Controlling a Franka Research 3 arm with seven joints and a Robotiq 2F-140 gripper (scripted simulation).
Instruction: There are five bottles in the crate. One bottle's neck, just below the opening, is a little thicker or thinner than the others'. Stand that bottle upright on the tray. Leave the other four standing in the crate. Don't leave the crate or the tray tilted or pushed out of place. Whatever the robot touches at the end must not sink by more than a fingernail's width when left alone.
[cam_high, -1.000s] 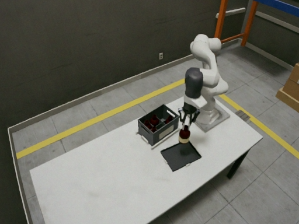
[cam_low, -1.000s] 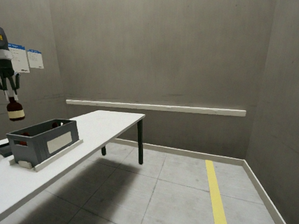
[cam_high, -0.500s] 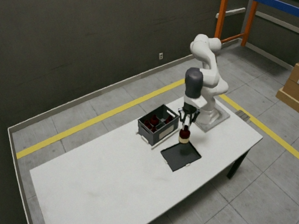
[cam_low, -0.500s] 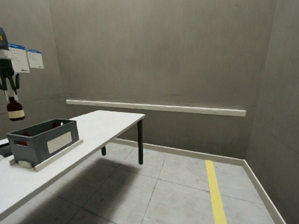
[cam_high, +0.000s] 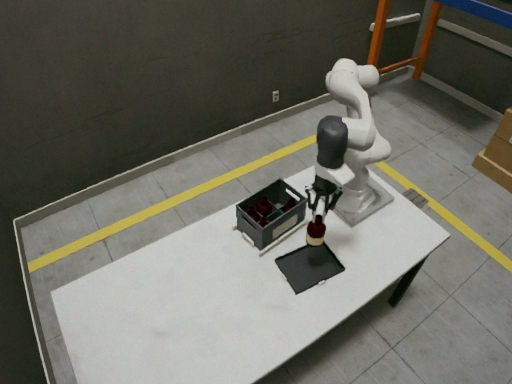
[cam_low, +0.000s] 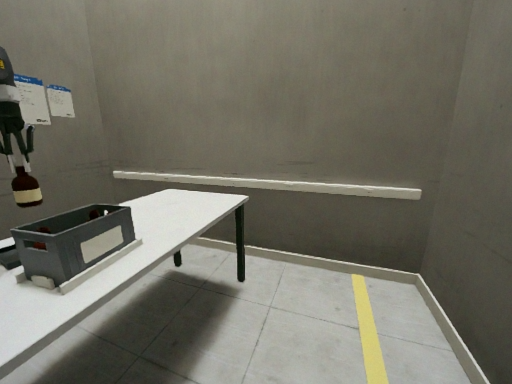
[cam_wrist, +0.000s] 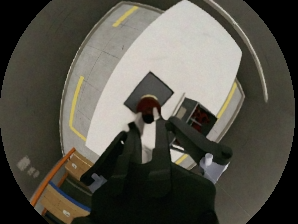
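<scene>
Jaws pinch a raised bottle (cam_high: 315, 233) (cam_low: 27, 191) (cam_wrist: 148, 105); exterior crops the tray (cam_high: 303, 271) (cam_low: 9, 257) (cam_wrist: 150, 85) that top shows whole.

Top and exterior views, compared with both earlier sets: no displacement discernible. Gripper (cam_high: 318, 216) (cam_low: 20, 166) (cam_wrist: 148, 115): position unchanged within what can be resolved. Held bottle (cam_high: 315, 233) (cam_low: 27, 194) (cam_wrist: 148, 105), directly below the fingertips: no visible shift or change of tilt relative to them. Any smaller movement cannot be told. No earlier wrist view for comparison.
</scene>
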